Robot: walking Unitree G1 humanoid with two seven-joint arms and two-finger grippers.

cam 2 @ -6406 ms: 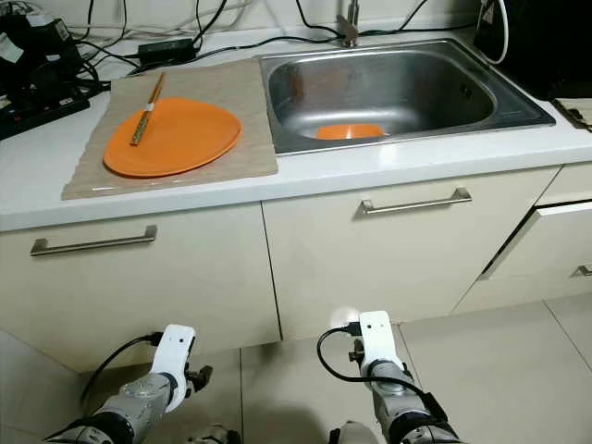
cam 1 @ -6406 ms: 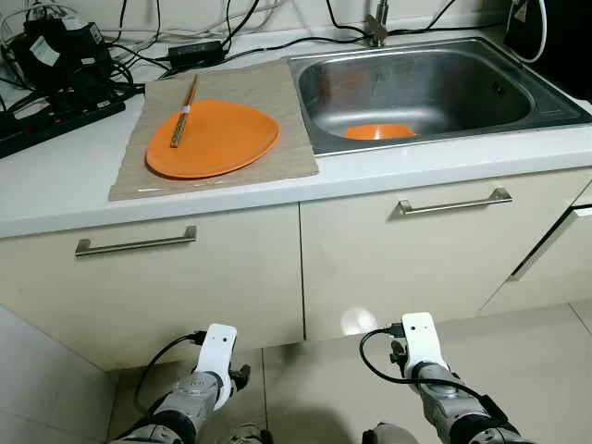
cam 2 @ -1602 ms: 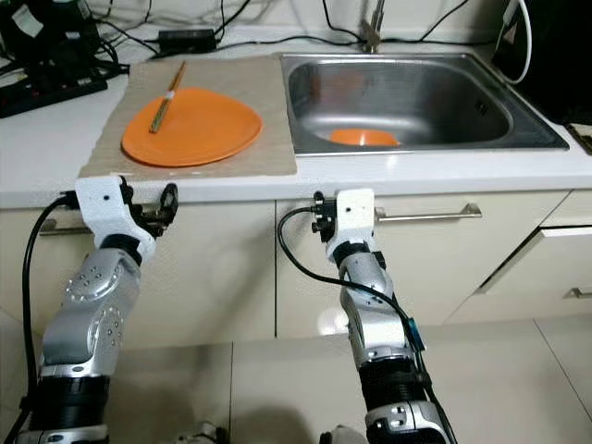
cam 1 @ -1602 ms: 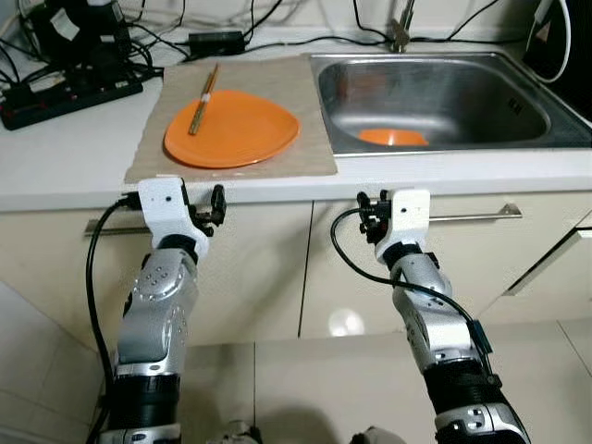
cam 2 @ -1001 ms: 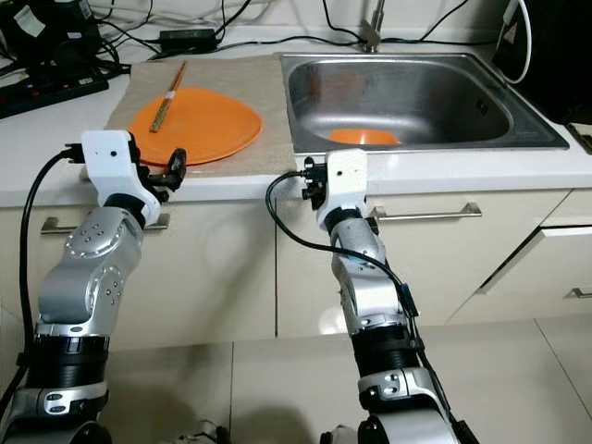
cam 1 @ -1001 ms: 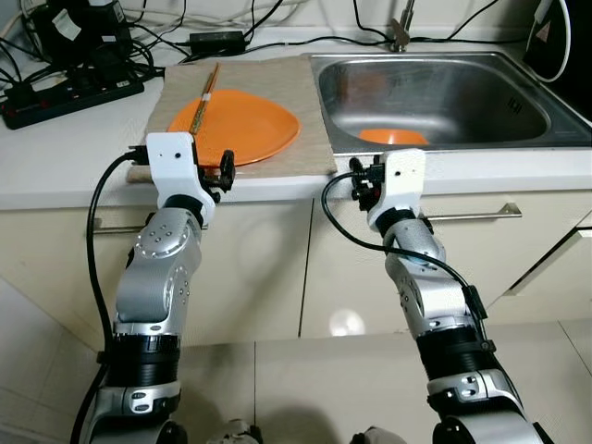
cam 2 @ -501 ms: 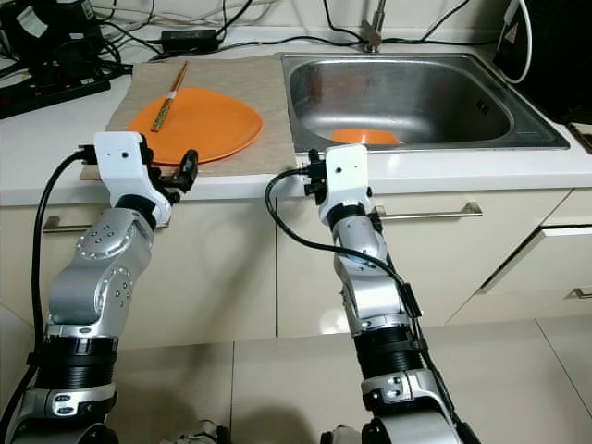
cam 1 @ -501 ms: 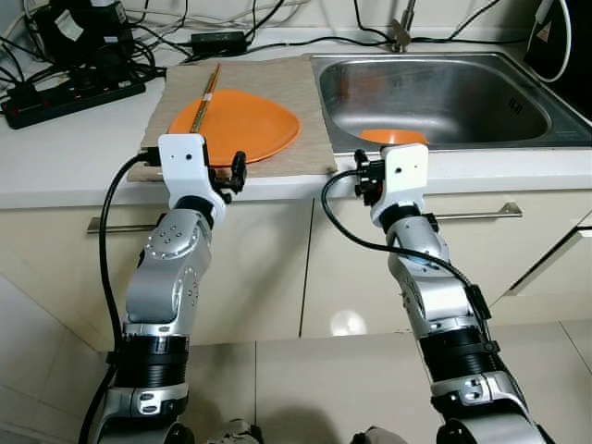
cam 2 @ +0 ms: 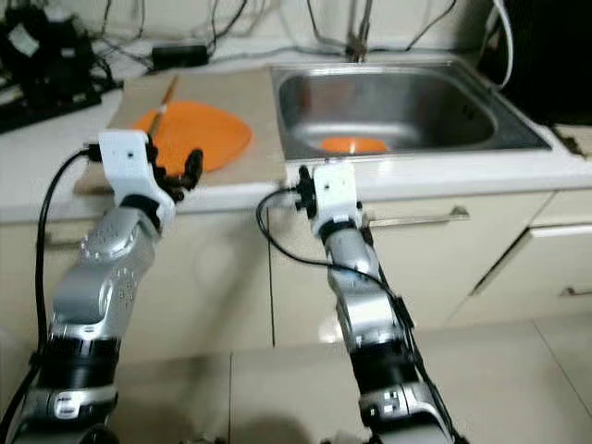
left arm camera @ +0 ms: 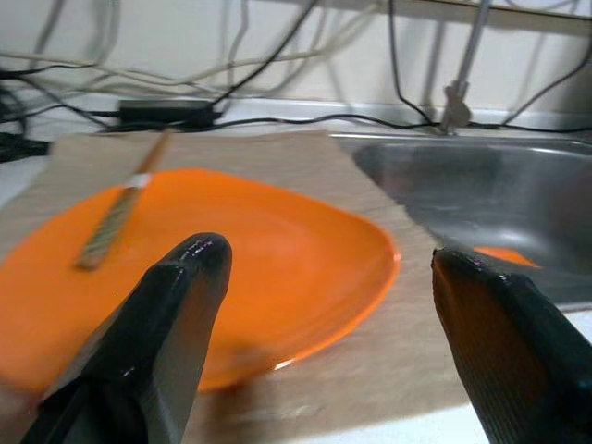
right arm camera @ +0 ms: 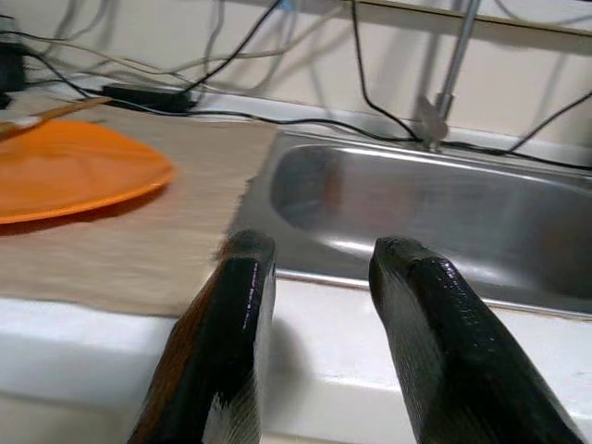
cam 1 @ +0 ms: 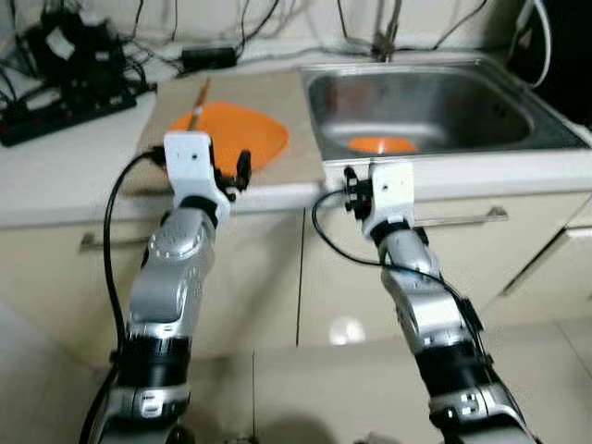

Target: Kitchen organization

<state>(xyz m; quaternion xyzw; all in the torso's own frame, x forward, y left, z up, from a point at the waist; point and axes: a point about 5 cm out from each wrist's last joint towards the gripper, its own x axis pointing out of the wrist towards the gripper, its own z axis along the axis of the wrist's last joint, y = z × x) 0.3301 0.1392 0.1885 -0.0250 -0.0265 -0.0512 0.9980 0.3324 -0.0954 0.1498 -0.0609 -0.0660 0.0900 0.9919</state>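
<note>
I see left tool (left arm camera: 319, 277) wide at orange plate (left arm camera: 259, 250); right tool (right arm camera: 314, 268) narrow, empty, at sink (right arm camera: 444, 213) edge.

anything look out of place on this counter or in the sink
An orange dish sits at the bottom of the sink, away from the orange plate on the mat. Chopsticks lie slanted across that plate's rim.

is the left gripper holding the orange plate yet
No, the left gripper has its fingers spread wide and empty, short of the orange plate on the mat.
</note>
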